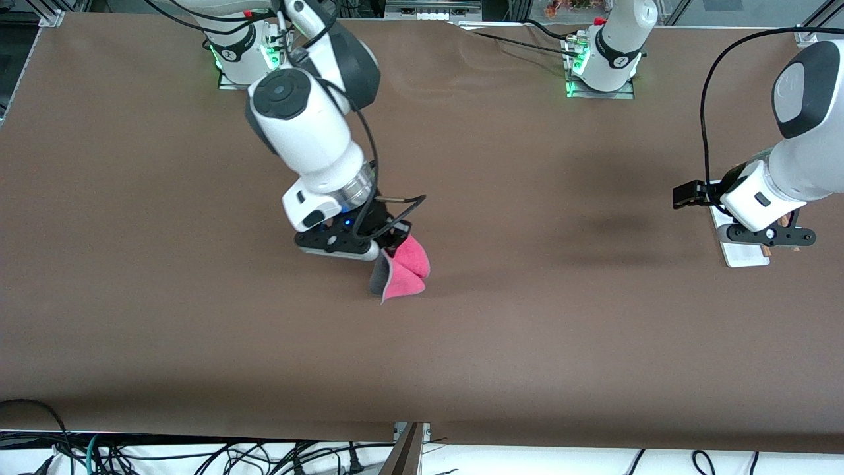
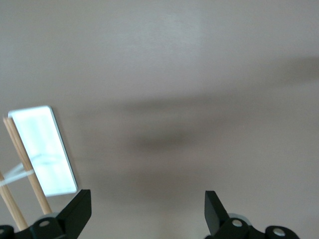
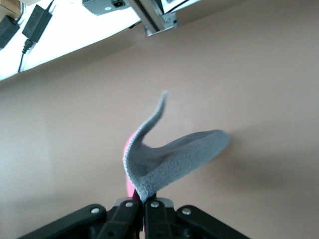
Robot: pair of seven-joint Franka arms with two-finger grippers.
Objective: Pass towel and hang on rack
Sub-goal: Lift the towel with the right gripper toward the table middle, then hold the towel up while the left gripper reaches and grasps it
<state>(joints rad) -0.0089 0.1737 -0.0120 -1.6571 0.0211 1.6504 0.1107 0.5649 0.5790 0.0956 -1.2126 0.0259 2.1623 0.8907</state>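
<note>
The right pincer [image 1: 393, 249] is gripping the towel [image 1: 403, 270] by 1 edge, fingers pressed together on the cloth, over the middle of the tabletop [image 1: 527, 343]; the towel is hanging folded (pink face outward, grey inward); the left pincer [image 2: 148, 211] is waiting with fingers spread apart over the rack [image 2: 42, 152] at the left arm's end; the rack's 2 wooden rods [image 2: 25, 164] are showing beside its white base.

The towel [image 1: 403, 269] is bright pink and dark grey, the rack [image 2: 42, 152] white with light-brown rods, the table [image 1: 527, 343] plain brown.
</note>
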